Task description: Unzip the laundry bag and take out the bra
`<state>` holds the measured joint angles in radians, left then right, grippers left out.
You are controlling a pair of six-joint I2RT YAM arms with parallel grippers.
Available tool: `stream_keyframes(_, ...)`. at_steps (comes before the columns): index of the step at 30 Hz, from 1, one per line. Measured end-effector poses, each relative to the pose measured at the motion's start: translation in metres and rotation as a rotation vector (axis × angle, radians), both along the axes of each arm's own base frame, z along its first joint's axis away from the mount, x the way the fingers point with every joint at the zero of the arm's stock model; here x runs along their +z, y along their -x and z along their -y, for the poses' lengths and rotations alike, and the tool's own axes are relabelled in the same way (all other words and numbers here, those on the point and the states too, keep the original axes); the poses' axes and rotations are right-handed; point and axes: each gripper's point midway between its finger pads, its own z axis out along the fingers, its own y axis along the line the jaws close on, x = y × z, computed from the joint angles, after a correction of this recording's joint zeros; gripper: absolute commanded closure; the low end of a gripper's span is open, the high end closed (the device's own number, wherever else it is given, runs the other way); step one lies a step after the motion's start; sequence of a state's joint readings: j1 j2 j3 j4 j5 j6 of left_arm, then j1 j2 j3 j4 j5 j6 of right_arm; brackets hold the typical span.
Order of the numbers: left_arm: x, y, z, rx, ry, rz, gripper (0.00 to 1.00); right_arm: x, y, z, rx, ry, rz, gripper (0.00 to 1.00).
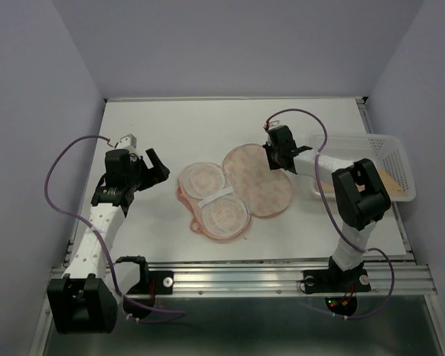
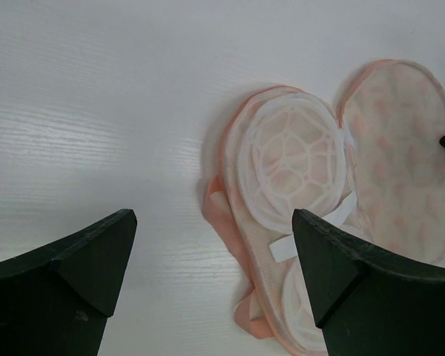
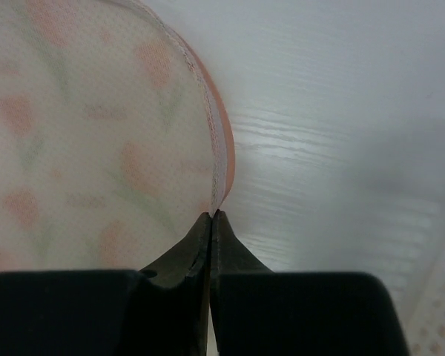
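Note: your right gripper (image 3: 213,216) is pinched shut on the far-right zip rim of the soft peach-pink printed laundry bag (image 1: 256,185), which lies splayed open mid-way across the bench (image 1: 170,126), long axis roughly left to right, while your left gripper (image 1: 161,167) hangs wide open near its left side.

Laundry bag (image 1: 256,185) unzipped and spread open mid-table, bra (image 1: 391,178) out of it.
The peach-pink bag lies flat, opened like a book. Its left half shows white domed mesh and a white strap. Its right half shows printed lining, and my right gripper (image 3: 211,216) pinches its pink edge. The tan bra lies in the basket (image 1: 356,139) on the right.
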<state>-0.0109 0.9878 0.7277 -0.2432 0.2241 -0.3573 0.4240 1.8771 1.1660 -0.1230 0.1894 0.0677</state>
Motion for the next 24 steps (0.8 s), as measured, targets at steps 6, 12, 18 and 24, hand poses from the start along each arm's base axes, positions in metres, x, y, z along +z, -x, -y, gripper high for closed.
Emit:
stream_keyframes(6, 0.000, 0.000, 0.000, 0.000, 0.000, 0.000, 0.01, 0.084, -0.024, 0.025, -0.037, 0.139, 0.175, 0.99)
stream_keyframes(12, 0.000, 0.000, 0.000, 0.000, 0.000, 0.000, 0.01, 0.184, -0.048, 0.029, -0.080, 0.183, 0.382, 0.99)
stream_keyframes(18, 0.000, 0.000, 0.000, 0.000, 0.000, 0.000, 0.01, 0.190, -0.028, -0.019, 0.051, 0.172, 0.379, 0.98)
stream_keyframes(24, 0.000, 0.000, 0.000, 0.000, 0.000, 0.000, 0.01, 0.140, 0.001, -0.076, 0.227, 0.118, 0.262, 0.90)
